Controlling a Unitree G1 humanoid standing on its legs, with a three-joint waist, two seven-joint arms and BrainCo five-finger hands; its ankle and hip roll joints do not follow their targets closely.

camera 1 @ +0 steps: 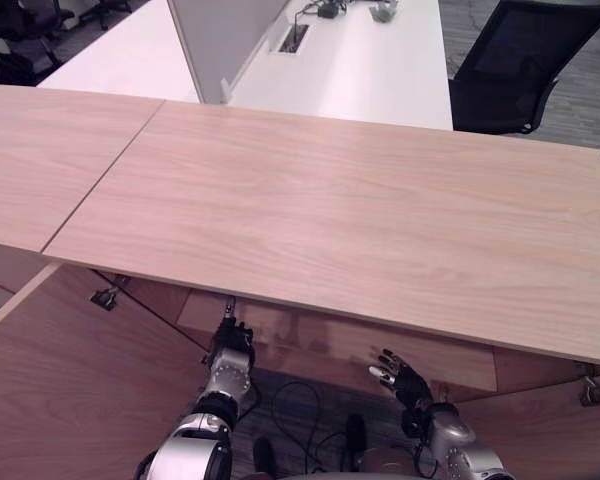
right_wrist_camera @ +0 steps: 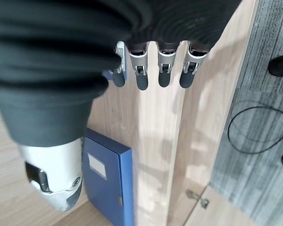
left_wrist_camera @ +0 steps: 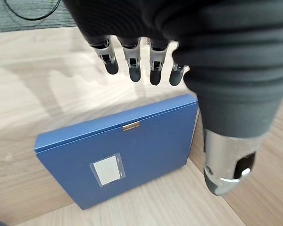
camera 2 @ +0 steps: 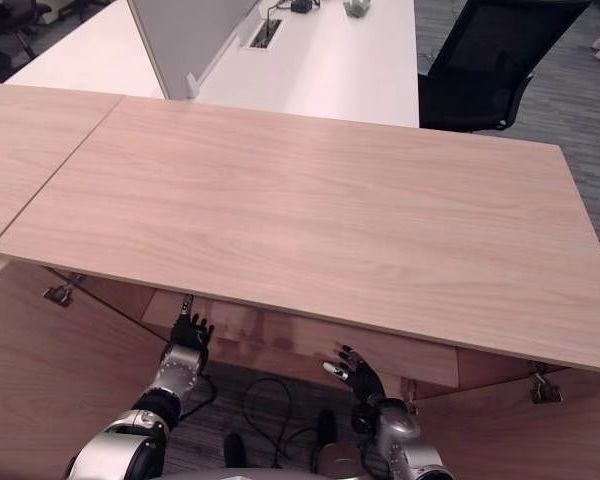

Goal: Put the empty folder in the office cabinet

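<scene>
Lying flat inside cabinet (left_wrist_camera: 33, 94), blue folder (left_wrist_camera: 122, 155) beyond left hand (left_wrist_camera: 132, 61).

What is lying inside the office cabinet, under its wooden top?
A blue folder lies flat on the shelf, below the open left hand. From the head views the cabinet top covers it.

A blue folder (left_wrist_camera: 122, 160) lies flat on a light wooden cabinet shelf (left_wrist_camera: 33, 94), in the lower middle of the left wrist view, its white label and small metal clasp facing up. In the right wrist view it sits at the lower left, against a vertical wooden panel (right_wrist_camera: 155, 155). The wide wooden cabinet top (camera 1: 360, 210) spans the centre of the left eye view.
</scene>
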